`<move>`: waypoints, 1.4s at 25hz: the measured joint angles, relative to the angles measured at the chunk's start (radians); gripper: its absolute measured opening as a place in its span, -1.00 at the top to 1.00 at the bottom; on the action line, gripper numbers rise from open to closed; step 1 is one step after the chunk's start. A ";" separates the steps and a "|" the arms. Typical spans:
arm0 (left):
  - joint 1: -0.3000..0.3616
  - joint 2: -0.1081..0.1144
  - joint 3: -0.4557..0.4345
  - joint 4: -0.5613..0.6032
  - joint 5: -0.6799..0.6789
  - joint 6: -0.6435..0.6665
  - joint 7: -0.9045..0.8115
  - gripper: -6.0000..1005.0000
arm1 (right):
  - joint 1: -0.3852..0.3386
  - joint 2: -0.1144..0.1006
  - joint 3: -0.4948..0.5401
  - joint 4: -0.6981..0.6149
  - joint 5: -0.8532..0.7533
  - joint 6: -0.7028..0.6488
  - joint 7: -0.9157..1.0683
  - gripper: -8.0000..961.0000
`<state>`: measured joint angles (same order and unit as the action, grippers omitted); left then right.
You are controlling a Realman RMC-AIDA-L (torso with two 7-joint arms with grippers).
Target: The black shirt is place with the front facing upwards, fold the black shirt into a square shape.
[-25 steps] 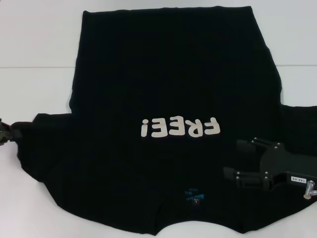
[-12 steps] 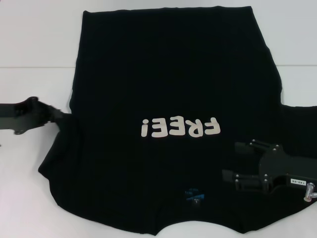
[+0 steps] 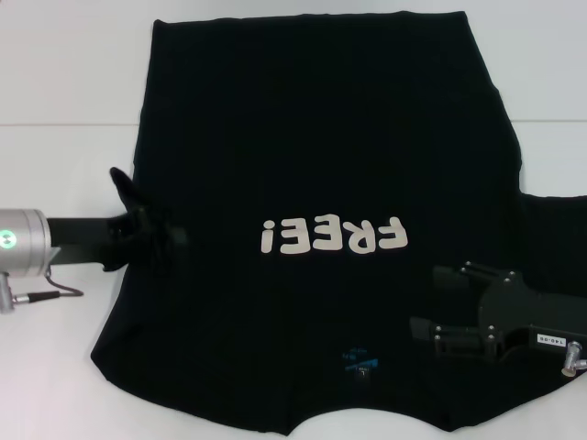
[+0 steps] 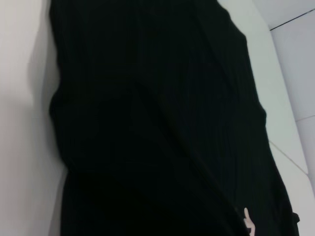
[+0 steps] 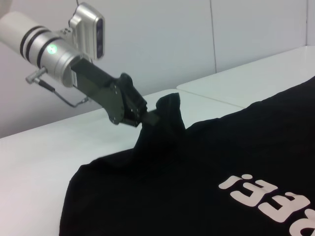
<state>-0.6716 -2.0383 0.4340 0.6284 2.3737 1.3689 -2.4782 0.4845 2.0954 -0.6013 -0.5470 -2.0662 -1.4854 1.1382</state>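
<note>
A white table fills the head view, smooth and matte, with a thin dark seam running across it where two tabletops meet. In the right wrist view the same white surface stretches back to a plain pale wall, split by a faint vertical panel joint. The light is soft and even, casting only weak shadows.

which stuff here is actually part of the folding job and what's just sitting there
Part of the job:
- black shirt
- left gripper, shut on the shirt's sleeve, lifting it
- right gripper, open over the shirt's other side

Just there:
- white table
</note>
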 joint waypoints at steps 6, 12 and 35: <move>0.017 -0.009 -0.007 -0.083 -0.045 -0.030 0.053 0.90 | 0.000 0.000 0.004 0.001 0.000 0.000 0.000 -0.92; 0.078 -0.012 -0.009 -0.100 -0.205 -0.034 0.138 0.45 | 0.000 0.000 0.004 0.001 0.000 0.000 0.000 -0.92; 0.233 -0.061 0.243 -0.005 -0.328 0.288 1.194 -0.85 | -0.027 -0.071 0.107 -0.289 -0.101 -0.006 0.781 -0.91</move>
<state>-0.4389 -2.0991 0.6774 0.6239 2.0458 1.6565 -1.2842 0.4572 2.0247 -0.4942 -0.8357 -2.1669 -1.4918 1.9192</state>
